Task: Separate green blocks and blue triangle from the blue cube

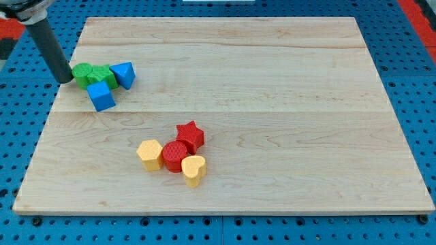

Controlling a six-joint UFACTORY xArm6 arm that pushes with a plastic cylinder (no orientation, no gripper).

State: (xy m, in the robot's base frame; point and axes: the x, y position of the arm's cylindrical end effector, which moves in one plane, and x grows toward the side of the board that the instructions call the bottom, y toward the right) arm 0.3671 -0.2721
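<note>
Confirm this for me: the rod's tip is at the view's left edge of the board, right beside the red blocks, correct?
Not quite. In the camera view my tip sits at the board's left edge beside the green blocks, not the red ones. The red blocks lie near the board's middle.

My rod: straight dark grey-black cylinder, smooth matte surface, faint lighter sheen along one side. Uniform thickness down to my tip (pixel 65 79), which ends blunt and flat. Upper end meets pale, whitish mount with dark ring, mostly cut off by view's top-left corner. No cables, screws or markings discernible.
</note>
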